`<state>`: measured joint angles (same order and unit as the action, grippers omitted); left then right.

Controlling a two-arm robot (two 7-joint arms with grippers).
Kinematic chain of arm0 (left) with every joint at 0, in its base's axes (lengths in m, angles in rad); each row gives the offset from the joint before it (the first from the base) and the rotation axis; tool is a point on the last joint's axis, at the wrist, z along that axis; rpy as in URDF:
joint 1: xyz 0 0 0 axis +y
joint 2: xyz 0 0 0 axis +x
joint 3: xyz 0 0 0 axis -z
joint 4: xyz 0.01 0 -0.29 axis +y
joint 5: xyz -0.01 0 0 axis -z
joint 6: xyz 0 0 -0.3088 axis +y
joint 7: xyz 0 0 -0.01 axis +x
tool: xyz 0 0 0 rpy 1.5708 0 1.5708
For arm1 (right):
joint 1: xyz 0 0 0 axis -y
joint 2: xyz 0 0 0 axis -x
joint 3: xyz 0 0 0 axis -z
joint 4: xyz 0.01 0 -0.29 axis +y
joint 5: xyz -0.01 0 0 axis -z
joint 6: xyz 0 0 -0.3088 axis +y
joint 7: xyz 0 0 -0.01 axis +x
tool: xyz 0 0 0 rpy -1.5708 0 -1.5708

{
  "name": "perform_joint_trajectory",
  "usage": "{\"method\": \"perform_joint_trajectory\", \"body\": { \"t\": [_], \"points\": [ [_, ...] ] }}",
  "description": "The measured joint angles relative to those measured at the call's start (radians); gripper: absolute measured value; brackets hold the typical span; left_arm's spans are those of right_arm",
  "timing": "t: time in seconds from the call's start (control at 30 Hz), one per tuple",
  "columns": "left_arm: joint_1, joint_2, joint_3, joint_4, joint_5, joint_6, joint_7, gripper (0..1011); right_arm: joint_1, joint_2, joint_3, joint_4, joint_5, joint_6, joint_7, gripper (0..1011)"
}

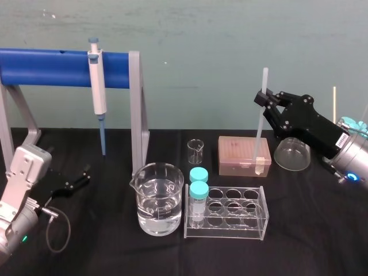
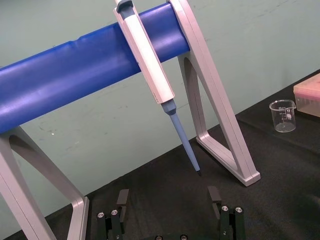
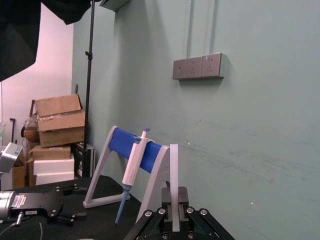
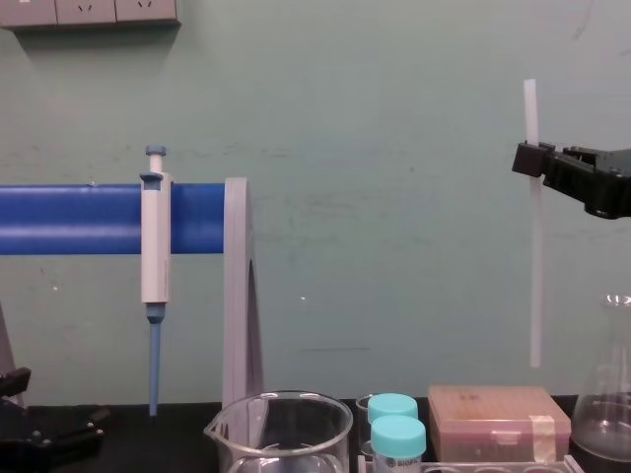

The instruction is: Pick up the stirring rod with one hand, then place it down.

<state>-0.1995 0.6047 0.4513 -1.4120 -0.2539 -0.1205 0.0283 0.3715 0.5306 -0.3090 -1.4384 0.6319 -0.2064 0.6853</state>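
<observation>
Chest view has the rod point(image 4: 535, 276) hanging nearly upright in the air, clear of the bench point(image 1: 322, 230): a thin, straight, translucent white stick, even in thickness from end to end. The right gripper point(image 4: 532, 160) reaches in from the right with its jaws clenched on the rod, well up its length, so a short piece stands above the jaws and the long part hangs below. Its lower end is above the pink box point(image 4: 499, 419) and not touching it. From the head camera the rod leans slightly, top toward the right. The left gripper point(image 2: 167, 197) sits low at the bench's left side, near the stand point(image 1: 57, 68) with the pipette point(image 1: 99, 86), jaws released and holding nothing
</observation>
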Motion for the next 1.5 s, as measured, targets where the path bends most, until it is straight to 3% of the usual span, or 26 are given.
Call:
{"method": "perform_joint_trajectory", "body": {
  "t": [0.3,0.6,0.83,1.5],
  "points": [
    [0.0,0.0,0.0,0.0,0.0,0.0,0.0,1000,-0.007,0.007,-0.001,-0.011,0.009,0.0,0.014,69],
    [0.0,0.0,0.0,0.0,0.0,0.0,0.0,1000,-0.044,0.06,-0.012,-0.035,0.086,0.016,0.125,69],
    [0.0,0.0,0.0,0.0,0.0,0.0,0.0,1000,-0.079,0.088,-0.03,-0.035,0.106,0.026,0.138,69],
    [0.0,0.0,0.0,0.0,0.0,0.0,0.0,1000,-0.076,0.065,-0.064,0.044,0.073,0.003,0.111,69]
  ]
}}
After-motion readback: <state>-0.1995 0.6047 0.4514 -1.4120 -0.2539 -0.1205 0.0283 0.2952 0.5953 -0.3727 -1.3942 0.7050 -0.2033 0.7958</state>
